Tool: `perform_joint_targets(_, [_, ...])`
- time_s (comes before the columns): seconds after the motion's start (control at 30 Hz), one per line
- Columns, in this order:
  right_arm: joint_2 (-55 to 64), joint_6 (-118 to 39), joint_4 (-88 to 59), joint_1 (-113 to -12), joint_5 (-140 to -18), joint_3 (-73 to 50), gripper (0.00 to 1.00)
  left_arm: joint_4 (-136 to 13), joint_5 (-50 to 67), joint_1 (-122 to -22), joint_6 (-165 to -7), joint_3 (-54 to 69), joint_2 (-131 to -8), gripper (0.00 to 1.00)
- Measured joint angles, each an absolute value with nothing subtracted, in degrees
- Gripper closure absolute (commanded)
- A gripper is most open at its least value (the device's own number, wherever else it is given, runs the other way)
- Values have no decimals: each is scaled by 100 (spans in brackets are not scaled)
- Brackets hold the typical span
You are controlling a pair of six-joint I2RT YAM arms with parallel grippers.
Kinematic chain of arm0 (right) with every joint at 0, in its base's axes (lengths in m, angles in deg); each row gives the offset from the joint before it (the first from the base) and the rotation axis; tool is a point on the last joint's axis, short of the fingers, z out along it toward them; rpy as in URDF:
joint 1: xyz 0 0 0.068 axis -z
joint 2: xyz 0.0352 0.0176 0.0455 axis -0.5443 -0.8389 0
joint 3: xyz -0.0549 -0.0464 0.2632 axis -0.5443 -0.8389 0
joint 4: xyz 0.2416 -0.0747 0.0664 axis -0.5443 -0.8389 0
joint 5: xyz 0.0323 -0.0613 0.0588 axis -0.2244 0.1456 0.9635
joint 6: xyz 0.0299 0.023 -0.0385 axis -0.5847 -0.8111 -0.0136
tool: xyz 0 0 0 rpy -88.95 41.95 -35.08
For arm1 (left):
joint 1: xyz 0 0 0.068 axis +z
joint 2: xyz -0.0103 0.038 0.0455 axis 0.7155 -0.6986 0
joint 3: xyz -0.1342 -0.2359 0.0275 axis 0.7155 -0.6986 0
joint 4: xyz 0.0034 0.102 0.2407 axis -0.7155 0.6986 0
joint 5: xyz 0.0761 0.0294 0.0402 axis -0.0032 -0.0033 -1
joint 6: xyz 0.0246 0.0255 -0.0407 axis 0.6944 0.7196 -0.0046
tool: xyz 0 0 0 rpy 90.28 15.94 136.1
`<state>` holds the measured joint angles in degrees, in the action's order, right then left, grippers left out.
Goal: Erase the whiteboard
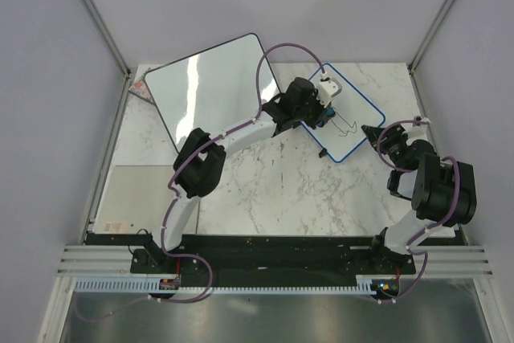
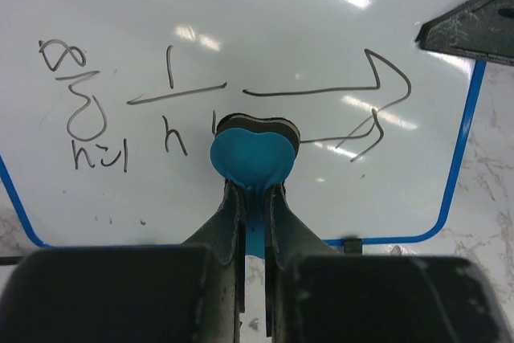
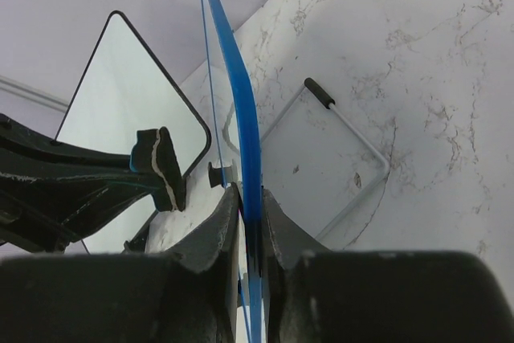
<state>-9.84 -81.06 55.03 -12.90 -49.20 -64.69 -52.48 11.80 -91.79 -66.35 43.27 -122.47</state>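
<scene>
The blue-framed whiteboard (image 1: 347, 122) lies at the back right of the table and bears dark scribbles and an arrow (image 2: 353, 90). My left gripper (image 1: 323, 100) is over the board. In the left wrist view it (image 2: 255, 192) is shut on a blue heart-shaped eraser (image 2: 250, 158), whose pad is held above the board (image 2: 281, 30) between the writing and the arrow. My right gripper (image 1: 374, 136) is shut on the board's right edge. In the right wrist view it (image 3: 250, 208) pinches the blue frame (image 3: 239, 110), seen edge-on.
A larger black-framed whiteboard (image 1: 213, 90) leans at the back left and also shows in the right wrist view (image 3: 120, 94). A white wire stand (image 3: 349, 138) lies on the marble under the small board. A grey sheet (image 1: 148, 198) lies at the near left.
</scene>
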Motion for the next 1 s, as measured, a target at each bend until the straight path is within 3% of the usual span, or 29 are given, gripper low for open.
perform_joint_targets(0.27, [-853,-8010,5505,-1290,-4965,-6631,100,-5288,1086,-9359,-6722,5055,-12822,98])
perform_joint_targets(0.43, [-755,-7920,5489,-1327,-5003,-6698,100,-4772,808,-9717,-6388,6259,-13458,98])
perform_joint_targets(1.0, [-595,-7776,5192,-1375,-5136,-6725,100,-4097,1064,-10097,-5984,6292,-13502,98])
